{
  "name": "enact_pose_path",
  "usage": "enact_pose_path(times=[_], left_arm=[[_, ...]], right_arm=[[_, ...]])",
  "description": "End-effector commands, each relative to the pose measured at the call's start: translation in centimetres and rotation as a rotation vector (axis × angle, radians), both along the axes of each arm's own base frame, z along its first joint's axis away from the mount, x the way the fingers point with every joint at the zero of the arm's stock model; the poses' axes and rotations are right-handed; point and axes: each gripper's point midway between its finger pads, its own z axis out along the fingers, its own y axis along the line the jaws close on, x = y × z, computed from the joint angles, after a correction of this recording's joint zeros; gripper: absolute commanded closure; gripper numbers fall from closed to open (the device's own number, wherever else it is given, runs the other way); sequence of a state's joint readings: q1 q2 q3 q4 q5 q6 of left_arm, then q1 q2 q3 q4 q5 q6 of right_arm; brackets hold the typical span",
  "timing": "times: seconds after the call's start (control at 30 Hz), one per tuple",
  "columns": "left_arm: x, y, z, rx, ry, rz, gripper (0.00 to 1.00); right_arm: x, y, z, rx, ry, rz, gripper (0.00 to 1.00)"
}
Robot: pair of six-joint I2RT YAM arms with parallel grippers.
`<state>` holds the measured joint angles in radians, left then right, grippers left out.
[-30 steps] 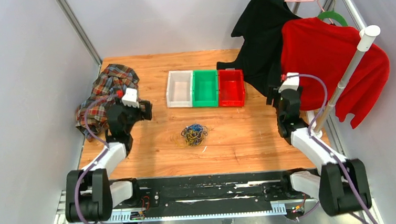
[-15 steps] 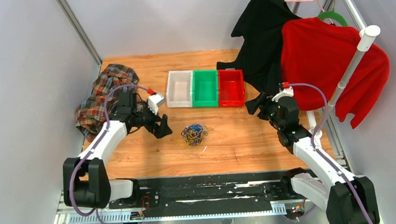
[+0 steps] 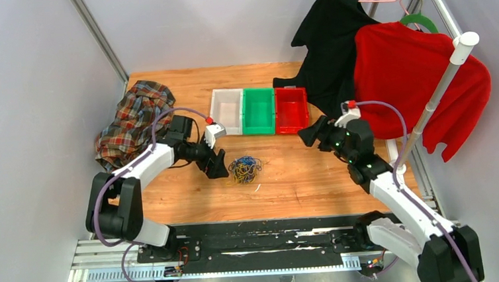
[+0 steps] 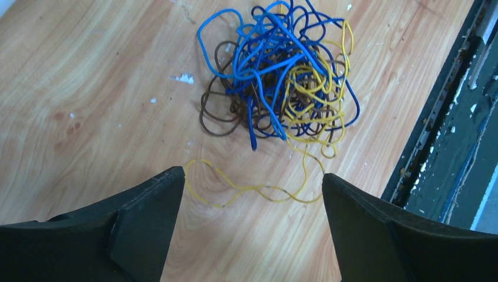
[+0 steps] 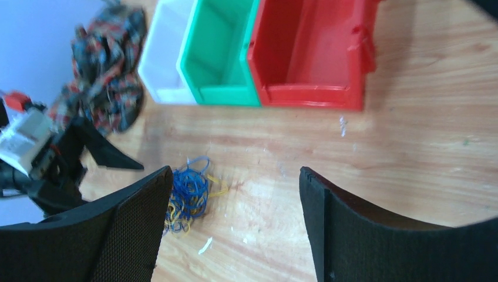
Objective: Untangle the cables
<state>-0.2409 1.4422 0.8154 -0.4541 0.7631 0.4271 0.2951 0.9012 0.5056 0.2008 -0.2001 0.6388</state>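
The cables (image 3: 244,169) lie as a fist-sized tangle of blue, yellow and brown wires on the wooden table (image 3: 302,177). My left gripper (image 3: 218,164) hovers just left of them, open, with nothing between its fingers. In the left wrist view the tangle (image 4: 282,76) sits ahead of the left gripper (image 4: 252,174), and one loose yellow strand (image 4: 252,189) trails between the fingertips. My right gripper (image 3: 307,135) stands open to the right of the tangle, well apart from it. The right wrist view has the cables (image 5: 188,197) beside the left fingertip of that gripper (image 5: 235,170).
Three empty bins, white (image 3: 226,112), green (image 3: 259,111) and red (image 3: 291,109), stand in a row behind the tangle. A plaid cloth (image 3: 132,119) is heaped at the left edge. A black garment (image 3: 330,49) and a red one (image 3: 415,76) hang on a rack at the right.
My left arm has swung from beside the plaid cloth down to the left side of the tangle. The right arm has reached leftward over the table. Both grippers stay open.
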Motion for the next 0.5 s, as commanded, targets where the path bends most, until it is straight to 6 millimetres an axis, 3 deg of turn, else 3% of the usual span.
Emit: enact_pose_path(times=[0.0, 0.27, 0.47], left_arm=[[2.1, -1.9, 1.3, -0.052, -0.051, -0.015, 0.12], [2.8, -3.4, 0.3, -0.067, 0.002, -0.047, 0.42], [1.9, -3.9, -1.0, -0.064, 0.05, -0.074, 0.48]], right_arm=[[-1.5, 3.4, -1.7, -0.176, 0.084, 0.179, 0.22], [-3.6, 8.4, -2.4, -0.353, 0.028, 0.307, 0.22], [-4.4, 11.2, -1.8, -0.374, -0.002, 0.384, 0.22]])
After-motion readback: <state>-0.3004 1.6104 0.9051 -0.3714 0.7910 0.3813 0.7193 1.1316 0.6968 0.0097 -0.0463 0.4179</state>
